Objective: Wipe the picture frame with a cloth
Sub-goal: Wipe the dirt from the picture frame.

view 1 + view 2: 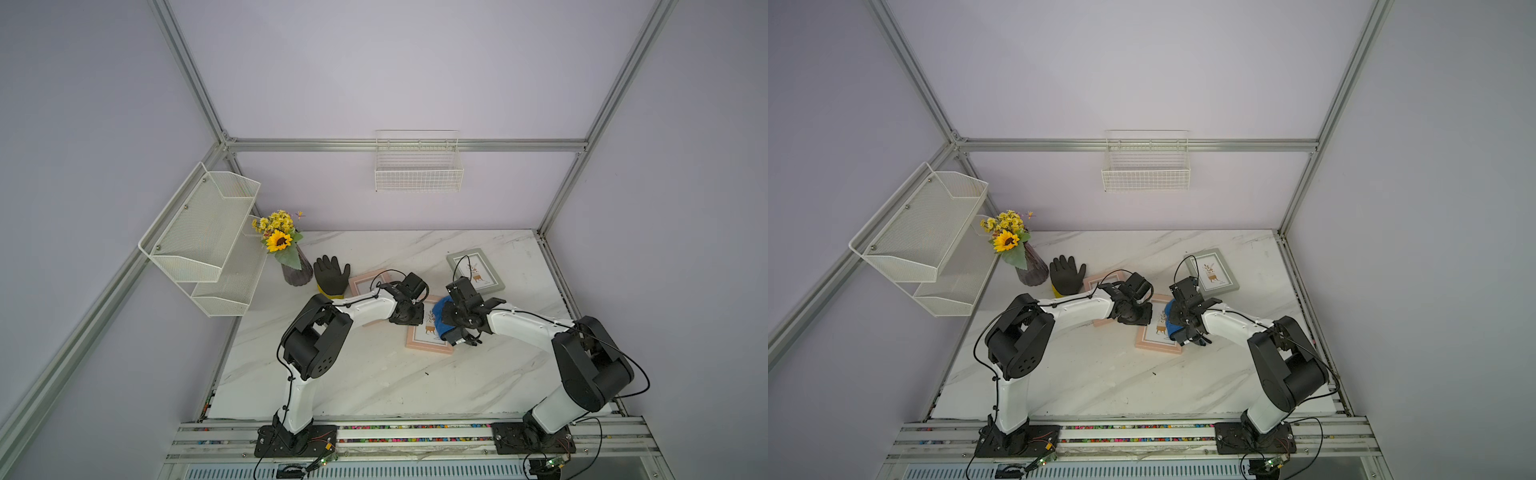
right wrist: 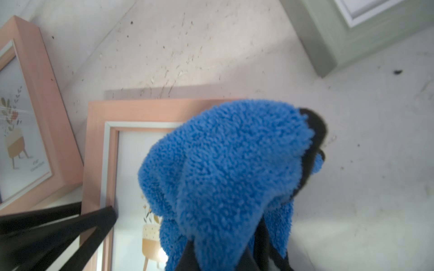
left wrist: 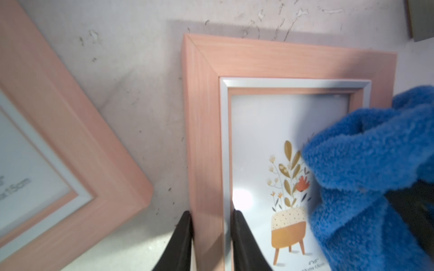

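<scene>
My left claw [image 3: 211, 214] pinching the frame [image 3: 281, 63] by its side rail, my right claw [image 2: 223, 250] clamped on the cloth [image 2: 230, 152], bunched on the frame

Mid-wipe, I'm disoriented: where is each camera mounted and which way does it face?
Top views: high above the arm bases, looking down on the table; both arms whole.
Left wrist: looks down past the left gripper, straddling a border of the pink frame.
Right wrist: looks down past the right gripper, clutching the cloth.
Shared: both wrist views show that frame and cloth.
</scene>
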